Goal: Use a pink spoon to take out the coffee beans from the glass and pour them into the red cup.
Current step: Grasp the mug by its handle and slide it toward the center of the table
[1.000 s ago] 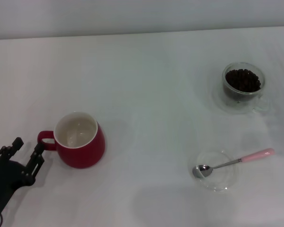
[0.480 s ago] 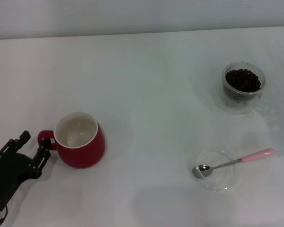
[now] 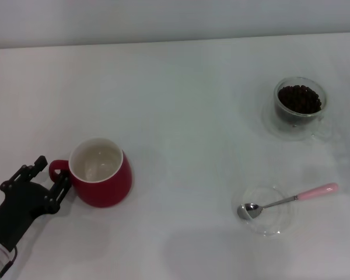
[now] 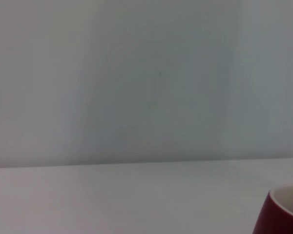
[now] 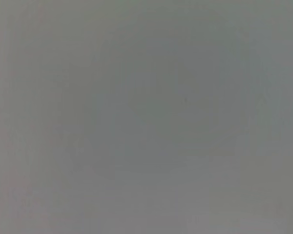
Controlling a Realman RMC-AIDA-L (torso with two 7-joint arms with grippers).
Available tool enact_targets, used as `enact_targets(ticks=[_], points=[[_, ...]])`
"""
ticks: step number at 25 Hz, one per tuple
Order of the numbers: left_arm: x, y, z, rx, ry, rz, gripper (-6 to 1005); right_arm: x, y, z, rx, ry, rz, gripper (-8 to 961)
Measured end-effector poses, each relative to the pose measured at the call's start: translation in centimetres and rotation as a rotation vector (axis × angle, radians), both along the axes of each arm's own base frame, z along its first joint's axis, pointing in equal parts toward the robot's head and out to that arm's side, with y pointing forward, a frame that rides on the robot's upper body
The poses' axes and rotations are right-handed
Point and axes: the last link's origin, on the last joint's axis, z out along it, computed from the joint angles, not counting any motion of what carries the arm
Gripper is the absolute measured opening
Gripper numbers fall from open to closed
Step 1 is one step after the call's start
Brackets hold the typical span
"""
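Observation:
The red cup (image 3: 102, 175), white inside, stands at the near left of the table, its loop handle toward my left gripper (image 3: 52, 170). That gripper is open, with one finger on each side of the handle. A sliver of the red cup (image 4: 283, 214) also shows in the left wrist view. The pink spoon (image 3: 286, 200) lies at the near right with its silver bowl in a shallow clear dish (image 3: 274, 224). The glass (image 3: 300, 116) stands at the far right, holding the dark coffee beans (image 3: 300, 98). My right gripper is out of view.
A white table (image 3: 181, 99) spreads between the cup and the glass. A pale wall runs along the table's far edge. The right wrist view is plain grey.
My left gripper has moved forward and to the right, up to the red cup's handle. The cup has shifted slightly to the right.

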Motion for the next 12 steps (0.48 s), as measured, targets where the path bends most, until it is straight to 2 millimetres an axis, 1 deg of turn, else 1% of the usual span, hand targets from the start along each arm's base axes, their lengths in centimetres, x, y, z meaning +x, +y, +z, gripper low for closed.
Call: enact_targets(ticks=[6, 10, 12], points=[[0.18, -0.76, -0.51, -0.011, -0.022, 0.008, 513, 0.23, -0.37, 0.07, 0.005, 0.001, -0.009, 653], [0.14, -0.93, -0.58, -0.013, -0.024, 0.012, 502, 0.20, -0.36, 0.01, 0.003, 0.001, -0.007, 654], [0.14, -0.98, -0.59, -0.013, -0.025, 0.012, 475, 0.19, -0.36, -0.02, 0.002, 0.002, -0.007, 654]])
